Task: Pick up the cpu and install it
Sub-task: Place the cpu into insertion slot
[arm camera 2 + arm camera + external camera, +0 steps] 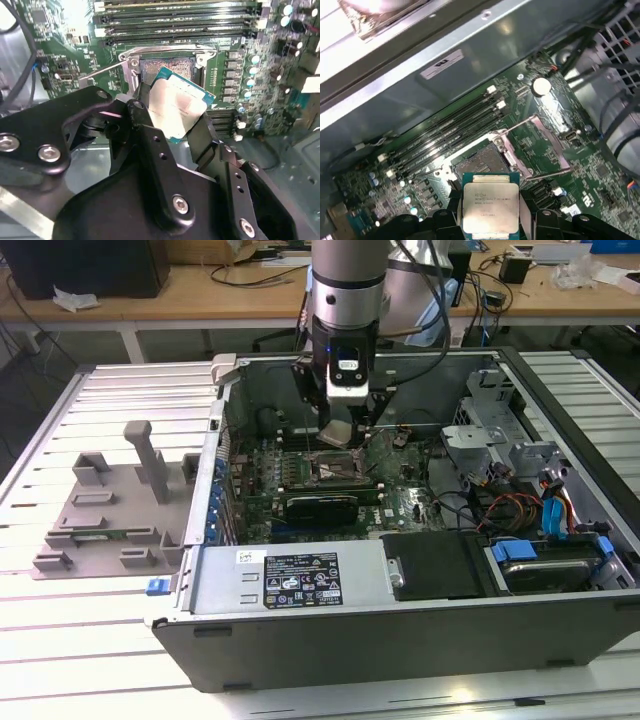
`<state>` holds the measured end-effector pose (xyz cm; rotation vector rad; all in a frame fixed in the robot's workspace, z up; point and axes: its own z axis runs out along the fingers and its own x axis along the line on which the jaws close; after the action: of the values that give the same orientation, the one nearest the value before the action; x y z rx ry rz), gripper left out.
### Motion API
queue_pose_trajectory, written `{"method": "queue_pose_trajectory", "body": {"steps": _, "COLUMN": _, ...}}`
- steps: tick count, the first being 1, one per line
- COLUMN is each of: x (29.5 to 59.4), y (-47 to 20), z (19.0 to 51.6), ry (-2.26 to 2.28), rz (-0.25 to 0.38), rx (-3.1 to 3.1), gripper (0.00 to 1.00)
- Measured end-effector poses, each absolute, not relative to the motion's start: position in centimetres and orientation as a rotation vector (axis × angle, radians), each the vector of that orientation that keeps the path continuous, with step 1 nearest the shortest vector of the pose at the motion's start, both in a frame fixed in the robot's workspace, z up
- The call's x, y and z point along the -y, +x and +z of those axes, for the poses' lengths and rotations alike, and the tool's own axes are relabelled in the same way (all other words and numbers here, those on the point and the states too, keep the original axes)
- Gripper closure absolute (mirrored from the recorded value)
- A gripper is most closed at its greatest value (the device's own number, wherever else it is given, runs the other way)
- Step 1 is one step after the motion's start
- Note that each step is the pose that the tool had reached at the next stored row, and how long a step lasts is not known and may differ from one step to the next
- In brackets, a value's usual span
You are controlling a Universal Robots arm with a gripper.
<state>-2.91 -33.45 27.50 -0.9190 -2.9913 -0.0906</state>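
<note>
Tool (174, 112) clenched on the cpu (177, 100), over the open socket (169, 65).
My two black fingers (146, 117) pinched the chip by opposite edges, its silver lid plain in both wrist views. I held it just above the motherboard's (400, 502) bare socket, not yet seated, inside the open computer case (300, 630) on the worktop (100, 660).

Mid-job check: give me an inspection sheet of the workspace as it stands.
Surface: slatted metal table, open computer case on it.
Job's things: cpu held above the open socket, not seated.
Clutter: grey plastic tray on the table, at the exterior view's left of the case.
Pincer: shut on the cpu by its edges.
Cables: coloured, inside the case, at the exterior view's right.
Surroundings: wooden bench behind.
</note>
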Motion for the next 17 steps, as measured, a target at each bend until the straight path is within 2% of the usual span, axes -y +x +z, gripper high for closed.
{"method": "queue_pose_trajectory", "body": {"steps": 17, "x": 33.46, "y": -2.91, "z": 27.49, "ry": -1.477, "rz": -0.092, "rx": 2.771, "gripper": 0.46}}
